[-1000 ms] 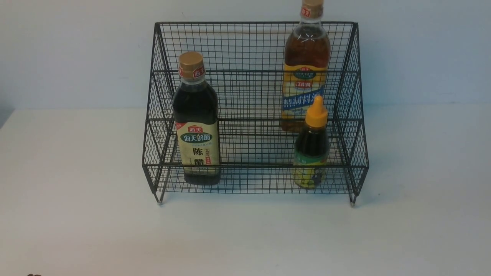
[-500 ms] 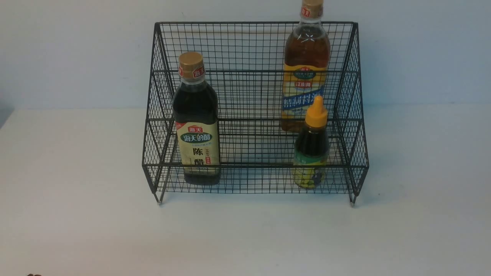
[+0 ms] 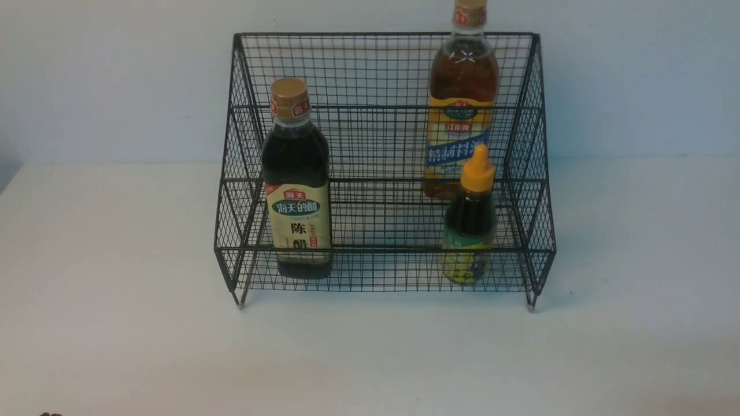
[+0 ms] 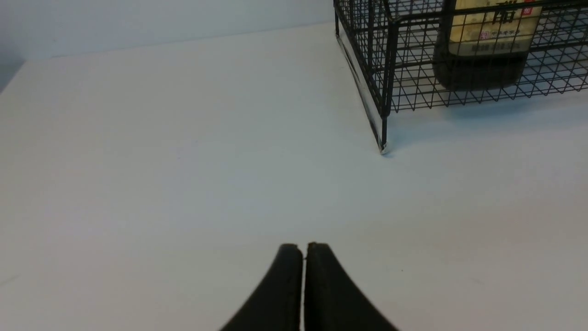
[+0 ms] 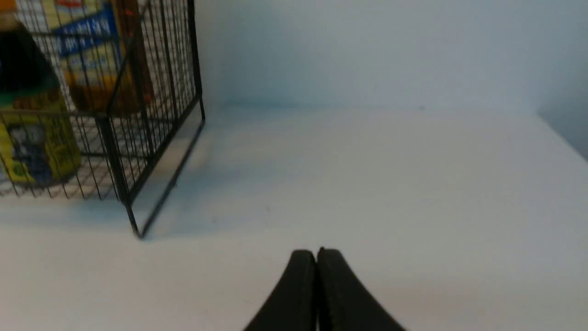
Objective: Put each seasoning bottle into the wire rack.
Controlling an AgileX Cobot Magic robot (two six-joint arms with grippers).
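Observation:
The black wire rack (image 3: 381, 69) stands at the middle back of the white table. On its lower tier at the left stands the dark vinegar bottle (image 3: 296, 185) with a tan cap. The small squeeze bottle (image 3: 469, 222) with an orange nozzle stands on the lower tier at the right. Behind it, on the upper tier, is the tall amber bottle (image 3: 461, 104). All are upright. My left gripper (image 4: 304, 246) is shut and empty over bare table, well short of the rack's left front foot (image 4: 382, 148). My right gripper (image 5: 316, 252) is shut and empty, off the rack's right front corner (image 5: 135, 230).
The white table (image 3: 115, 323) runs wide on both sides of the rack and in front of it. A pale blue wall (image 3: 115, 75) rises right behind the rack. The table's far corners show in both wrist views.

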